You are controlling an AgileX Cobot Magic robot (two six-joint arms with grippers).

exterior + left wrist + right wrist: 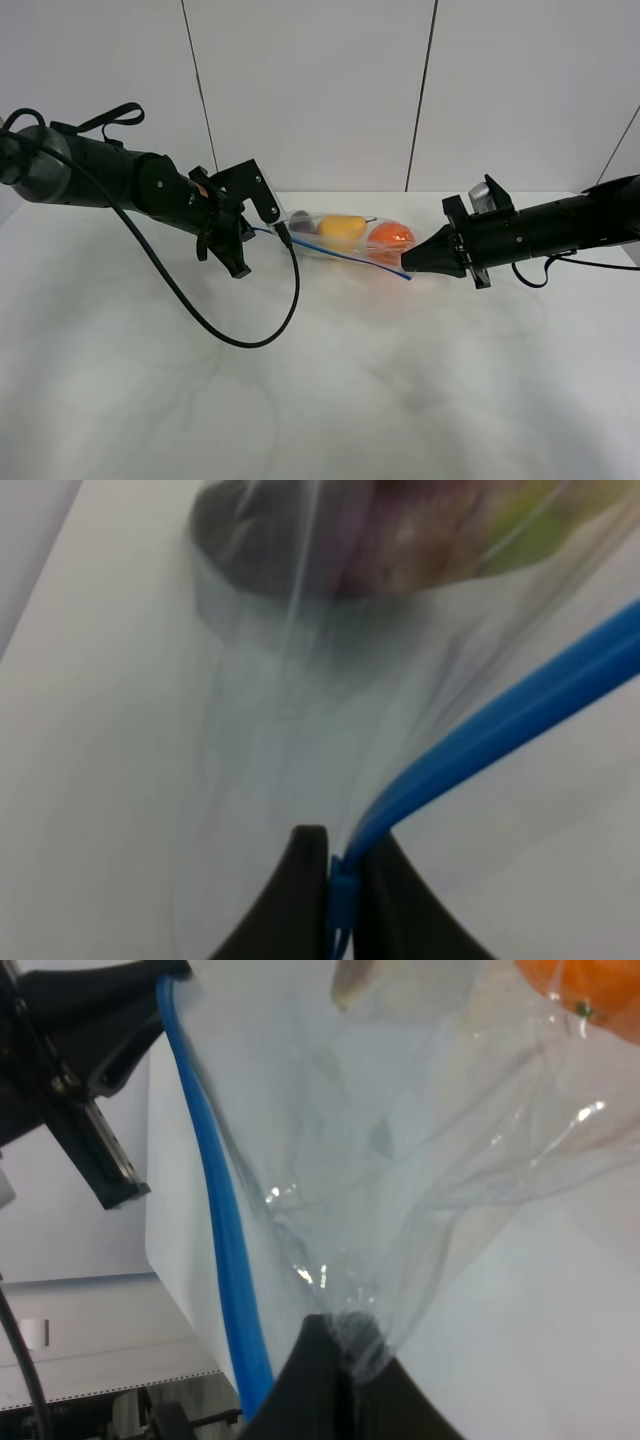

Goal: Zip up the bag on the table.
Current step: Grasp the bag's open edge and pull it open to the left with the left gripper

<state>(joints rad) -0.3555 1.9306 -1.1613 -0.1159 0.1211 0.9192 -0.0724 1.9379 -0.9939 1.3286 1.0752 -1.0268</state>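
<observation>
The clear bag (340,238) lies on the white table (320,390) between my two grippers, with an eggplant (303,224), a yellow pear (343,228) and an orange (390,237) inside. Its blue zipper strip (335,252) runs along the near edge. My left gripper (250,232) is at the bag's left end and is shut on the blue strip (480,730) in the left wrist view (340,852). My right gripper (408,264) is at the right end, shut on clear bag plastic (400,1160) in the right wrist view (345,1338), with the strip (222,1230) passing just beside it.
A black cable (250,335) from the left arm loops over the table in front of the bag. A thinner cable (545,275) hangs under the right arm. A panelled white wall (320,90) stands behind the table's far edge.
</observation>
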